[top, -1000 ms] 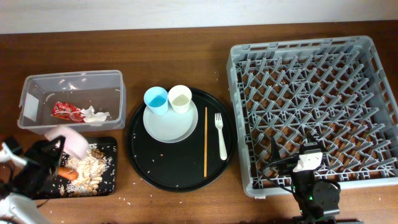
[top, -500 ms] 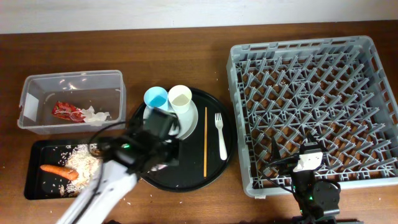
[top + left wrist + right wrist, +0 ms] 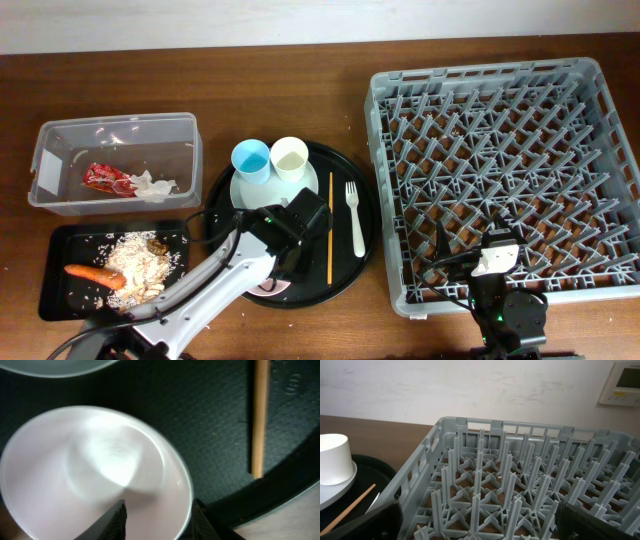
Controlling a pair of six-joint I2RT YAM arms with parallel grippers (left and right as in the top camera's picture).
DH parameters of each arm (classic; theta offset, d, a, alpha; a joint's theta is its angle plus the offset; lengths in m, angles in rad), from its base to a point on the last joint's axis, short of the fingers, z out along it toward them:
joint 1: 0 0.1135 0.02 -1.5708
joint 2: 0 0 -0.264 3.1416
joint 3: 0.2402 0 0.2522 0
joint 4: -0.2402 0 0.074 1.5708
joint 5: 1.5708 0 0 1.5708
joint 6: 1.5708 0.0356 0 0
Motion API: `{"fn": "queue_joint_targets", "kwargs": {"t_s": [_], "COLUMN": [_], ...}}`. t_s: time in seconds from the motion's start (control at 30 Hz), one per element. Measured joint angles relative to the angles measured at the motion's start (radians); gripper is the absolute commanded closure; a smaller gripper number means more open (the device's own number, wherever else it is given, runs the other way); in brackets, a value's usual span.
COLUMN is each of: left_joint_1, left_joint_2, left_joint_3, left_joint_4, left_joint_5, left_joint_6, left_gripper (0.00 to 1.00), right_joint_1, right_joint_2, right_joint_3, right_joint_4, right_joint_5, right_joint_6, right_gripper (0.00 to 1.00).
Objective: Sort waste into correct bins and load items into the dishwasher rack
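The pink-white bowl (image 3: pixel 90 475) sits upright on the round black tray (image 3: pixel 220 435), mostly hidden under my left arm from overhead, where only a pink sliver (image 3: pixel 266 288) shows. My left gripper (image 3: pixel 160 521) (image 3: pixel 283 262) is open, one finger inside the bowl and one outside, straddling its rim. The chopstick (image 3: pixel 260 415) (image 3: pixel 330 225) lies just to the right. The blue cup (image 3: pixel 251 160), cream cup (image 3: pixel 289 158) and plate (image 3: pixel 262 202) stand behind. My right gripper (image 3: pixel 480 527) (image 3: pixel 470 245) hangs open and empty over the front left corner of the dishwasher rack (image 3: pixel 500 150) (image 3: pixel 520 485).
A white fork (image 3: pixel 354 215) lies right of the chopstick. The clear tub (image 3: pixel 60 140) holds a red wrapper (image 3: pixel 108 178) and tissue (image 3: pixel 152 184). The shallow black tray (image 3: pixel 60 298) holds a carrot (image 3: pixel 95 274) and food scraps (image 3: pixel 140 262).
My left arm swung right from the shallow black tray to the round tray, carrying the pink bowl. The bowl now rests there and the jaws have parted. The right arm stayed still.
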Motion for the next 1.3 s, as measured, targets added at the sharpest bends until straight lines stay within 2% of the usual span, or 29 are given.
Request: {"fn": "queue_joint_targets", "kwargs": {"t_s": [0.07, 0.1, 0.13, 0.17, 0.23, 0.27, 0.33, 0.4, 0.43, 0.47, 0.6, 0.67, 0.7, 0.73, 0.9, 0.97, 1.13, 1.3], "left_joint_1": [0.000, 0.001, 0.009, 0.051, 0.223, 0.292, 0.435, 0.495, 0.502, 0.503, 0.504, 0.514, 0.514, 0.514, 0.514, 0.514, 0.514, 0.514], "left_joint_2": [0.005, 0.003, 0.003, 0.000, 0.000, 0.000, 0.003, 0.045, 0.093, 0.143, 0.247, 0.266, 0.271, 0.291, 0.307, 0.281, 0.045, -0.037], "left_joint_3": [0.110, 0.154, 0.239, 0.303, 0.315, 0.314, 0.315, 0.317, 0.319, 0.319, 0.319, 0.319, 0.319, 0.319, 0.321, 0.321, 0.360, 0.362], "left_joint_4": [-0.083, -0.104, -0.112, -0.089, 0.016, 0.054, 0.150, 0.232, 0.256, 0.259, 0.264, 0.268, 0.269, 0.271, 0.280, 0.261, 0.193, 0.138], "left_joint_5": [-0.103, -0.138, -0.193, -0.232, -0.226, -0.204, -0.113, -0.020, 0.008, 0.026, 0.043, 0.043, 0.043, 0.044, 0.047, 0.047, 0.047, 0.061], "left_joint_6": [0.000, 0.002, 0.001, 0.001, 0.001, -0.001, -0.010, -0.015, -0.016, -0.015, -0.019, -0.019, -0.019, -0.021, -0.023, -0.022, 0.016, 0.063], "left_gripper": [0.64, 0.54, 0.35, 0.38, 0.76, 0.79, 0.79, 0.79, 0.78, 0.72, 0.71, 0.78, 0.92, 1.00, 1.00, 1.00, 1.00, 1.00], "right_joint_1": [0.000, 0.000, 0.000, 0.000, 0.000, 0.000, 0.000, 0.000, 0.000, 0.000, 0.000, 0.000, 0.000, 0.000, 0.000, 0.000, 0.000, 0.000], "right_joint_2": [0.000, 0.000, 0.000, 0.000, 0.000, -0.001, -0.001, -0.001, -0.001, -0.001, -0.001, -0.001, -0.001, -0.001, -0.001, -0.001, -0.001, -0.001], "right_joint_3": [0.000, 0.000, 0.000, 0.000, 0.000, 0.000, 0.000, 0.000, 0.000, 0.000, 0.000, 0.000, 0.000, 0.000, 0.000, 0.000, 0.000, 0.000], "right_joint_4": [0.000, 0.000, 0.000, 0.000, 0.000, 0.000, 0.000, 0.000, 0.000, 0.000, 0.000, 0.000, 0.000, 0.000, 0.000, 0.000, 0.000, 0.000], "right_joint_5": [0.000, 0.000, 0.000, 0.000, 0.000, 0.000, 0.000, 0.000, 0.000, 0.000, 0.000, 0.000, 0.000, 0.000, 0.000, 0.000, 0.000, 0.000], "right_joint_6": [0.000, 0.000, 0.000, 0.000, 0.001, 0.000, 0.000, 0.000, 0.000, 0.000, 0.000, 0.000, 0.000, 0.000, 0.000, 0.000, 0.000, 0.001], "right_gripper": [0.01, 0.01, 0.01, 0.01, 0.01, 0.01, 0.01, 0.01, 0.02, 0.01, 0.01, 0.01, 0.02, 0.01, 0.01, 0.01, 0.01, 0.01]}}
